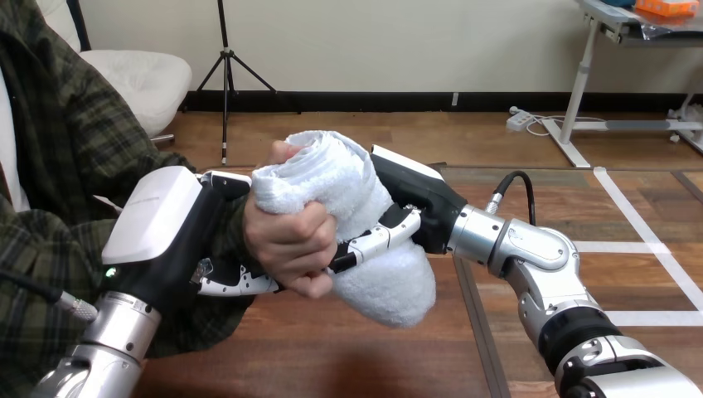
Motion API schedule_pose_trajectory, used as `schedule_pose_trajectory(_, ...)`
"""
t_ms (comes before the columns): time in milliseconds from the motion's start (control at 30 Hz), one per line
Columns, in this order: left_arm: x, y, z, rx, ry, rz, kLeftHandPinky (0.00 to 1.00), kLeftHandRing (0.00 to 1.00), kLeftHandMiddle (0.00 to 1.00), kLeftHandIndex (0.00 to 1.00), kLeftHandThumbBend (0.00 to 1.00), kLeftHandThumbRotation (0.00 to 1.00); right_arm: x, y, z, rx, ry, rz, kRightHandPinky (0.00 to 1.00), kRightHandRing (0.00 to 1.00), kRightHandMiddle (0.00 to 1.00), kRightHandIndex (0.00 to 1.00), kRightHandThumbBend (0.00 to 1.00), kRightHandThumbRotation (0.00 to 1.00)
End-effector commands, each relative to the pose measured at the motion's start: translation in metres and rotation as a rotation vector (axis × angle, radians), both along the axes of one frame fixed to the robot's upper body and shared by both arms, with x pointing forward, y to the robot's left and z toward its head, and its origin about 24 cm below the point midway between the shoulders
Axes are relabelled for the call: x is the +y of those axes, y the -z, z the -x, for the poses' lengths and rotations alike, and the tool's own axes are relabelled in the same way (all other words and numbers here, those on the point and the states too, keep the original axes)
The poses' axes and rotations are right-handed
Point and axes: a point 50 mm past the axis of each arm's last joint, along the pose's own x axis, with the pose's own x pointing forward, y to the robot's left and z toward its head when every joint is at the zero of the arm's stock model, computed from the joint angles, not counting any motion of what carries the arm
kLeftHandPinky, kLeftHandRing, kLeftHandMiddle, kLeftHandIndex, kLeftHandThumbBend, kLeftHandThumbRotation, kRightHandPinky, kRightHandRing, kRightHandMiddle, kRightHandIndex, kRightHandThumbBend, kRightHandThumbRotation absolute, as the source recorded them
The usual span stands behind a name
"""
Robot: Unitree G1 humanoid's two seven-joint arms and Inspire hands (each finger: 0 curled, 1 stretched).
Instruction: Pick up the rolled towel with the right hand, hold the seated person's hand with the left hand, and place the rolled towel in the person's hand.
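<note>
The white rolled terry towel (344, 178) is in the air above the wooden surface (348, 361), inside the person's hand (290, 240), whose fingers are closed round its middle. The robot's right hand (414, 203), just right of the person's hand, also grips the towel, and its fingers (377, 239) curl across the roll. The robot's left hand (170, 228), just left of the person's hand, is closed on the person's wrist, with fingers (240, 286) curled under it.

I judge that the handover is almost complete. To do it well, the right hand should open slowly and draw off to the right, so that it does not drag the towel out, with the left hand steady and gentle on the wrist.

The towel's long axis is slanted. One end points up above the person's hand, and the thicker end hangs down and to the right below it.
</note>
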Motion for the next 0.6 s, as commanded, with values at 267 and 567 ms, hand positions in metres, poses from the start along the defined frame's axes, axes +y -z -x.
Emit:
schedule_pose_trajectory(267,-0.0240,-0.0135,-0.0065,-0.074,0.112,0.027,0.23,0.28,0.36,0.36,0.93,0.00,0.0134,-0.0288,-0.0079,-0.112,-0.053,-0.014,0.15,0.20,0.29,0.37,0.82,0.00)
schedule_pose_trajectory(567,-0.0227,-0.0140,-0.0064,-0.072,0.108,0.031,0.23,0.28,0.37,0.36,0.93,0.00,0.0136,-0.0286,-0.0083,-0.103,-0.051,-0.018,0.15,0.20,0.29,0.37,0.83,0.00)
